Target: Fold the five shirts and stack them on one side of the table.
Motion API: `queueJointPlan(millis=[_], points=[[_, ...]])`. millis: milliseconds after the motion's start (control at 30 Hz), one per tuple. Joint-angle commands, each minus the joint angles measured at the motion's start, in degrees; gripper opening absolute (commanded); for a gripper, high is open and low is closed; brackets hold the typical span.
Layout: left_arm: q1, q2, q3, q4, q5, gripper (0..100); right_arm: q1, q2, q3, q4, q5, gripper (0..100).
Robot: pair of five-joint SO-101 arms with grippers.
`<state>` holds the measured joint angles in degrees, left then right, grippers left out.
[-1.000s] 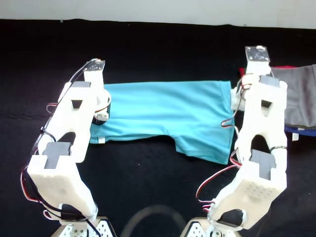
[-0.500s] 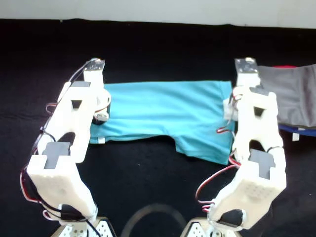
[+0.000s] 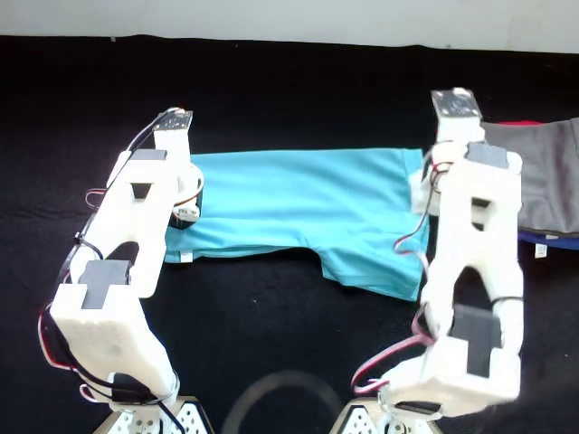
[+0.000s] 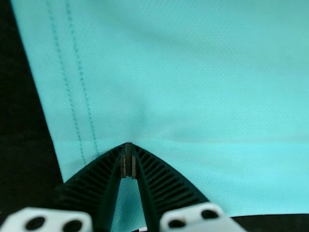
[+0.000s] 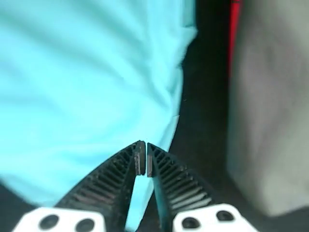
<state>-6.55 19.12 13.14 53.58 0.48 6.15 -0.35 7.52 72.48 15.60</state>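
The left gripper (image 4: 126,165) clenches the teal shirt (image 3: 298,212); the right gripper (image 5: 143,162) is closed, apparently empty, over its edge.

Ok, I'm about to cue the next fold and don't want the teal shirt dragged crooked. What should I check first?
1. Left tool shut at the teal shirt fold: ok.
2. Cloth truly pinched in it: cannot tell.
3. Right tool gripping the shirt's edge: not ok, shut with nothing seen between.
4. Shirt lying flat: not ok, a sleeve juts out from the near edge.
5. Grey shirt apart from the teal one: ok, bare table between.
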Motion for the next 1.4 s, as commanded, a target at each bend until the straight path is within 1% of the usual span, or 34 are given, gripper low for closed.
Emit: queueJointPlan(millis=[0, 67, 133, 233, 300, 433, 567, 633, 700, 833, 900, 1000, 1100, 1167, 1200, 1300, 1367], points=[[0.57, -0.84, 0.13, -1.76, 0.26, 1, -6.29, -11.47, 6.46, 1.98, 0.53, 0.5], [0.57, -0.84, 0.13, -1.76, 0.26, 1, -9.89, -16.22, 14.02, 0.40, 0.53, 0.6], [0.57, -0.84, 0.13, -1.76, 0.26, 1, -13.14, -20.09, 22.46, -3.38, 0.53, 0.6], [0.57, -0.84, 0.13, -1.76, 0.26, 1, -16.13, -22.46, 33.71, -11.65, 0.53, 0.6], [0.57, -0.84, 0.13, -1.76, 0.26, 1, -17.01, -22.02, 38.55, -17.27, 0.53, 0.6], [0.57, -0.84, 0.13, -1.76, 0.26, 1, -17.27, -18.33, 41.63, -25.80, 0.53, 0.6], [0.57, -0.84, 0.13, -1.76, 0.26, 1, -17.36, -11.38, 40.57, -28.79, 0.35, 0.6], [0.57, -0.84, 0.13, -1.76, 0.26, 1, -18.15, -8.75, 39.60, -28.26, 0.35, 0.6], [0.57, -0.84, 0.13, -1.76, 0.26, 1, -20.00, -8.22, 38.64, -25.10, 0.26, 0.6], [0.66, -0.84, 0.13, -1.76, 0.26, 1, -25.19, -11.56, 35.82, -19.38, 0.26, 0.6], [0.66, -0.84, 0.13, -1.76, 0.26, 1, -26.24, -14.64, 34.95, -18.33, 0.26, 0.6], [0.66, -0.84, 0.13, -1.76, 0.26, 1, -25.80, -18.07, 34.86, -18.33, 0.35, 0.6], [0.66, -0.84, 0.13, -1.76, 0.26, 1, -23.60, -19.91, 35.21, -17.71, 0.44, 0.9], [0.66, -0.84, 0.13, -1.76, 0.26, 1, -22.29, -20.62, 34.86, -14.37, 0.53, 1.9], [0.66, -0.84, 0.13, -1.76, 0.26, 1, -22.11, -20.97, 34.68, -12.26, 0.53, 4.3], [0.66, -0.84, 0.13, -1.76, 0.26, 1, -22.02, -22.90, 35.21, -6.99, 1.32, 16.3], [0.66, -0.84, 0.13, -1.76, 0.26, 1, -22.11, -23.96, 35.38, -4.35, 6.07, 21.2]])
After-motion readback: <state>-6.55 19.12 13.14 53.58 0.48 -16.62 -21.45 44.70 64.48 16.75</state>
